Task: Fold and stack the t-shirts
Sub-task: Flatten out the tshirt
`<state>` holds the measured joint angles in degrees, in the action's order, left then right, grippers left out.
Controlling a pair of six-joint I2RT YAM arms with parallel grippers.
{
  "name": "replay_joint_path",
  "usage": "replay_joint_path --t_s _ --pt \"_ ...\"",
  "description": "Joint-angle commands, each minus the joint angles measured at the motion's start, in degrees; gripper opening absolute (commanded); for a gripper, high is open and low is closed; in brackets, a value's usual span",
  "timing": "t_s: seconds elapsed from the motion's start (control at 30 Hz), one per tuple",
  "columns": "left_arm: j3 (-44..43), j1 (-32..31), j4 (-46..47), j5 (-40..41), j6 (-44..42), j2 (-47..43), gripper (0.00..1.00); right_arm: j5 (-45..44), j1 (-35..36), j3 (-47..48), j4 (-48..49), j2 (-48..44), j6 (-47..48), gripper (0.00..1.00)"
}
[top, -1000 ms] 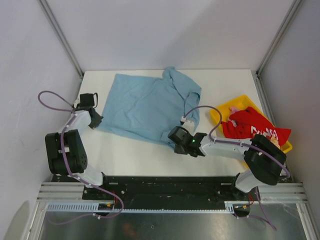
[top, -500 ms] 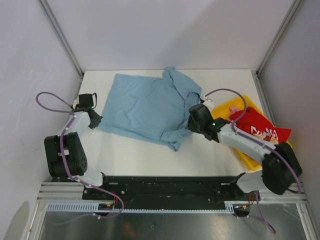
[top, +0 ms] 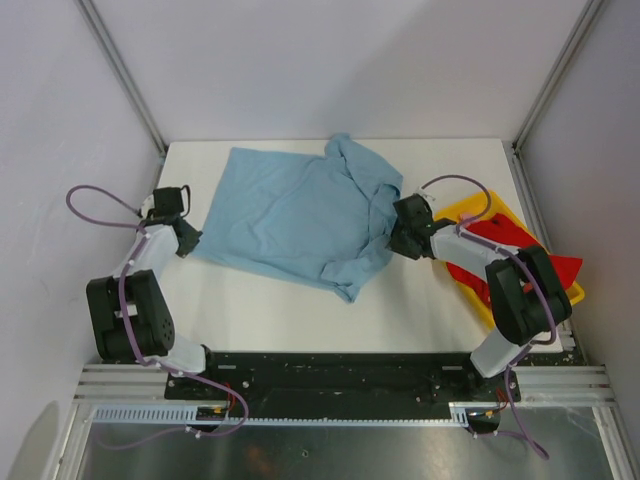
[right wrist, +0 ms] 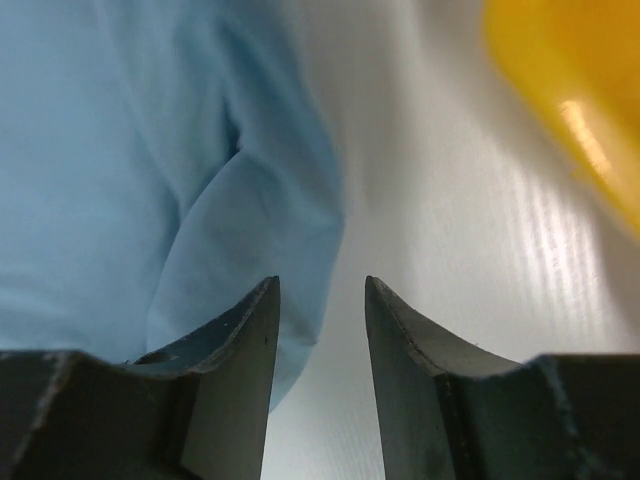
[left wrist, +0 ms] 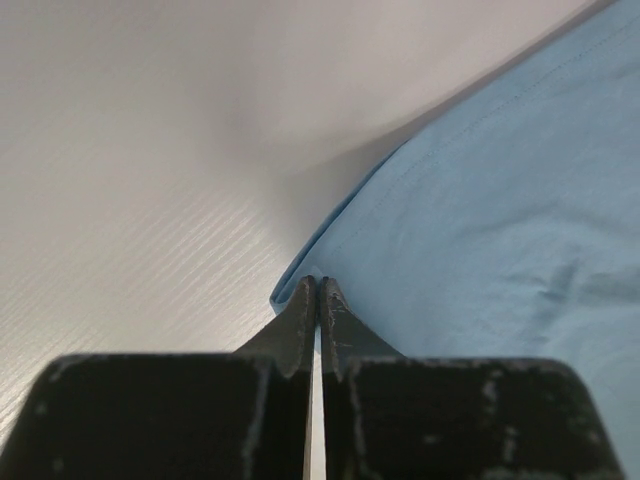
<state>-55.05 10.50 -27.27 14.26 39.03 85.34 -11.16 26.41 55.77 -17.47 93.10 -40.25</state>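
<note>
Light blue t-shirt (top: 290, 215): left end effector (left wrist: 318, 284) pinching corner (fingers together); right end effector (right wrist: 320, 287) open over edge.

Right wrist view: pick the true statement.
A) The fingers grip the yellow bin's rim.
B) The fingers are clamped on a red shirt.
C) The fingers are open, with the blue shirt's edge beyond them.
C: the right gripper is open and empty, at the edge of the light blue t-shirt; the yellow bin lies off to one side.

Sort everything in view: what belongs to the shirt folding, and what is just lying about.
Belongs to the job: light blue t-shirt, spread on the table; red t-shirt, bunched in the yellow bin.
Just lying about: yellow bin; table.
</note>
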Motion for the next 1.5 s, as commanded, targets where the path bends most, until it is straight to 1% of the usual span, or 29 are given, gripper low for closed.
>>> replay_joint_path --t_s 0.0,0.3,0.53,0.67,0.83,0.9,1.07,1.2,1.33,1.4,1.47 --pt "0.6 0.9 0.9 0.0 1.0 -2.9 0.00 0.4 -4.8 2.7 2.3 2.0 2.6 0.42" --pt "1.2 1.1 0.9 -0.4 1.1 -3.5 0.00 -3.7 -12.5 10.1 0.9 7.4 8.9 0.33" --pt "1.2 1.2 1.0 -0.9 1.1 -3.7 0.00 -7.2 -16.2 20.5 -2.2 15.7 12.6 0.31" --pt "1.1 1.3 1.0 -1.3 1.1 -3.6 0.00 -6.7 -18.9 23.5 -3.8 18.7 13.3 0.31" --pt "1.1 1.4 0.9 -1.7 1.4 -3.4 0.00 -6.3 -19.4 26.5 -5.5 19.8 14.5 0.32" --pt "1.3 1.4 1.0 -1.8 1.5 -3.4 0.00 -5.7 -18.5 27.9 -6.9 19.2 14.7 0.32" --pt "1.5 1.4 0.9 -1.7 1.6 -3.7 0.00 -4.4 -13.5 28.1 -10.2 14.9 13.8 0.40" --pt "1.5 1.4 0.9 -1.6 1.6 -3.9 0.00 -1.9 -8.8 21.5 -10.5 9.6 10.1 0.42" --pt "1.4 1.4 0.9 -1.7 1.7 -3.9 0.00 0.7 -4.0 12.9 -8.3 3.6 5.9 0.49" --pt "1.4 1.4 0.9 -1.8 1.8 -3.9 0.00 0.4 -1.1 9.8 -7.7 0.9 4.2 0.52" --pt "1.3 1.4 0.9 -1.7 1.8 -3.9 0.00 -1.0 3.0 7.6 -7.5 -1.6 2.6 0.52"
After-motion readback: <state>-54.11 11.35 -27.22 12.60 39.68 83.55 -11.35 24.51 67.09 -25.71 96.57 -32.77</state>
